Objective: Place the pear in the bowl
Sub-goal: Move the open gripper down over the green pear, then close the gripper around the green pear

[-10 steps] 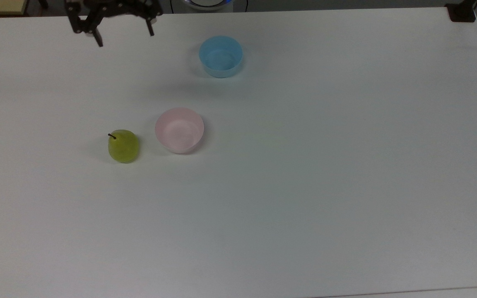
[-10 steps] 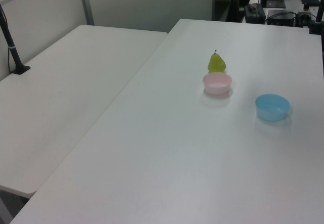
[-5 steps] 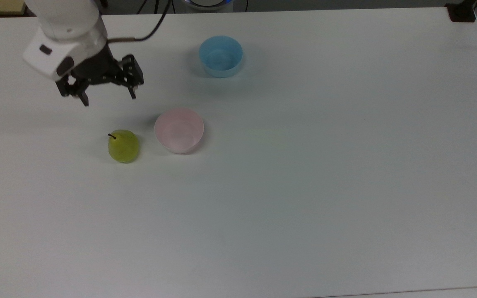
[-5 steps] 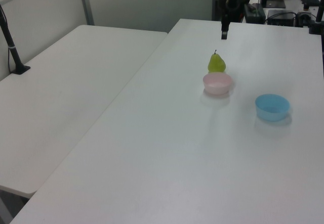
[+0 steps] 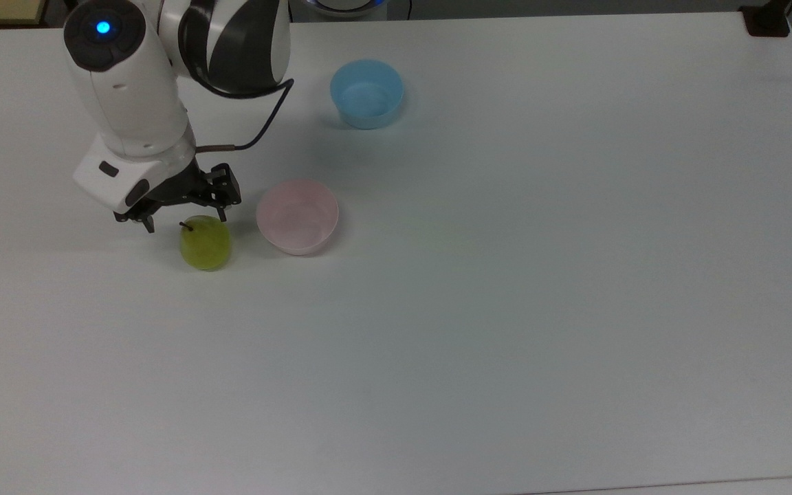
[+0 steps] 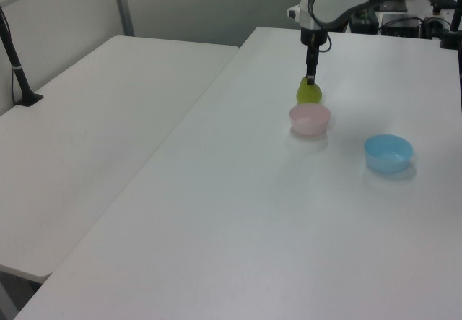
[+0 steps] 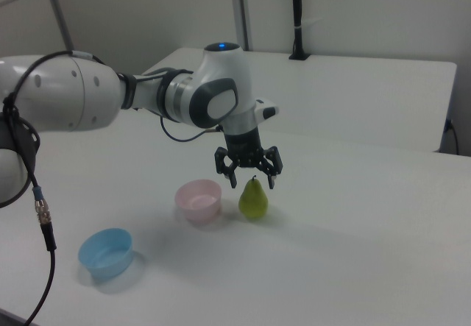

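The gripper hangs just above the pear, its fingers spread wide. The pear stands upright on the white table, just beside the pink bowl.

A big white table is filling most of the room. A second white table is sitting just beside it, on the left view's left, with a thin gap running between them. A black pole is standing on that second table, near a pale wall. Behind the big table, a desk with dark gear is showing.
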`<action>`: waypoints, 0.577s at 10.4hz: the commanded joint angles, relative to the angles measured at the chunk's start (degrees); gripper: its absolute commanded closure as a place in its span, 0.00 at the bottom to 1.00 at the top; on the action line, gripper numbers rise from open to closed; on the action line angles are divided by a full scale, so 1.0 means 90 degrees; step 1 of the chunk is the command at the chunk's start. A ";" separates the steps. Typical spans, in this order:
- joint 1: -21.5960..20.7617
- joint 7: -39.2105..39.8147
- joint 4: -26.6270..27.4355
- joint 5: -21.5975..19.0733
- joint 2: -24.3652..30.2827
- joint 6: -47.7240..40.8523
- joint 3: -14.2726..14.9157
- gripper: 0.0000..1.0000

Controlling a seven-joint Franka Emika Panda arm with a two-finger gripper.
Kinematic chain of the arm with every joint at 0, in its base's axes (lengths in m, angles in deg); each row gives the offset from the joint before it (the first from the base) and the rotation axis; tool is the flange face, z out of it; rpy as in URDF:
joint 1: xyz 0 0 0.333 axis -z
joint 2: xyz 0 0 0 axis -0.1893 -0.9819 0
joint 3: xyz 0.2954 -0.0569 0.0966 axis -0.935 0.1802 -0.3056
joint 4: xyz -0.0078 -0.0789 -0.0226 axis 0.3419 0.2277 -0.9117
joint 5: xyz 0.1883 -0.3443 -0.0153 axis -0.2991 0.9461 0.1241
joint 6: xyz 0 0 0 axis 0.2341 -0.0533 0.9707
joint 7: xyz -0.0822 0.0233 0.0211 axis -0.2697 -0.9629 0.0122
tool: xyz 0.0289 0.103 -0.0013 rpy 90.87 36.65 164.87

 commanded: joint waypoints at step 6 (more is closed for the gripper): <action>-0.0126 -0.0419 0.0488 0.0294 -0.0153 0.0731 0.0075 1.00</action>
